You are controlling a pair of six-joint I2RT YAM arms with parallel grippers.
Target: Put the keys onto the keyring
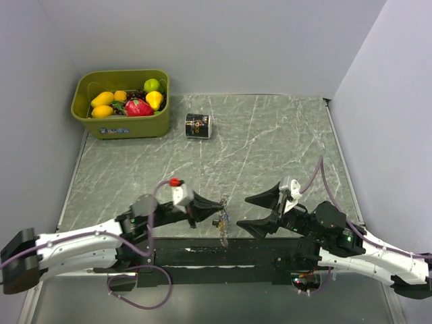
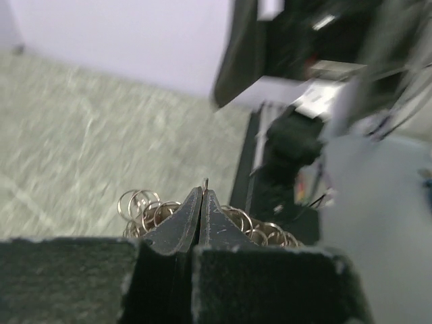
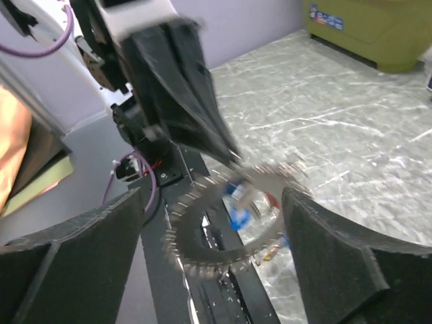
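Observation:
My left gripper [image 1: 220, 206] is shut on the keyring [image 1: 223, 228], which hangs from its tips over the table's near edge. In the left wrist view the shut jaws [image 2: 201, 202] pinch the thin ring wire [image 2: 205, 182], with small silver rings [image 2: 140, 205] bunched behind them. In the right wrist view the keyring [image 3: 202, 253] is a blurred toothed wheel, with blue-headed keys [image 3: 239, 213] hanging inside it. My right gripper [image 1: 252, 213] is open and empty just right of the ring, which sits between its fingers [image 3: 74, 256] in that view.
A green bin [image 1: 128, 125] of toy fruit stands at the back left. A small black labelled can [image 1: 198, 125] lies beside it. The black mounting rail [image 1: 223, 255] runs along the near edge. Grey walls close in the sides.

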